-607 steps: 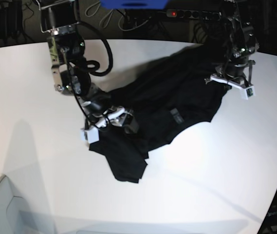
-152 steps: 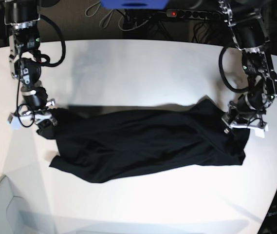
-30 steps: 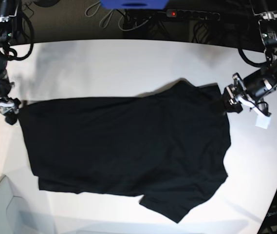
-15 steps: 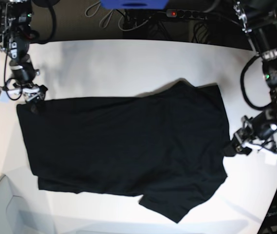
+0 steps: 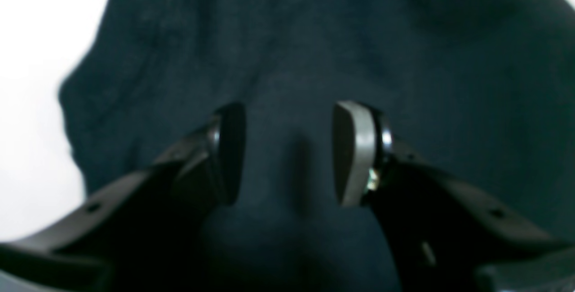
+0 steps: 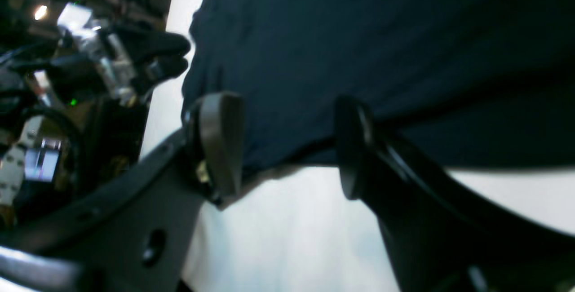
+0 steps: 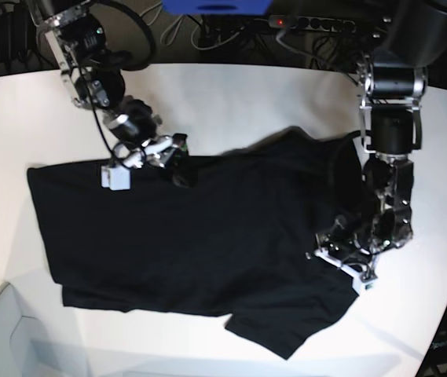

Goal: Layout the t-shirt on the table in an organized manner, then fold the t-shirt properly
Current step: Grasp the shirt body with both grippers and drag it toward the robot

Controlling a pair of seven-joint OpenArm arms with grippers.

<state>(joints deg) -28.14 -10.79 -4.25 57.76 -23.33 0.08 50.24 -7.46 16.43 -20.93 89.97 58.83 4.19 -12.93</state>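
White and smooth, the table [image 7: 231, 90] fills most of the base view, and behind its curved far edge there is a dark area with cables. On the table lies the t-shirt [image 7: 199, 243], black, spread out nearly flat, with one sleeve pointing toward the near edge. The right gripper [image 7: 177, 157] is at the far edge of the shirt, near the middle of that edge. In the right wrist view its two fingers [image 6: 220, 141] stand apart, with the hem of the shirt and bare table between them, and they grasp nothing. The left gripper [image 7: 329, 243] is above the cloth, on the side of the shirt where the sleeves are. In the left wrist view its fingers [image 5: 355, 152] are also apart, and dark fabric shows in the gap. No fabric is pinched between them.
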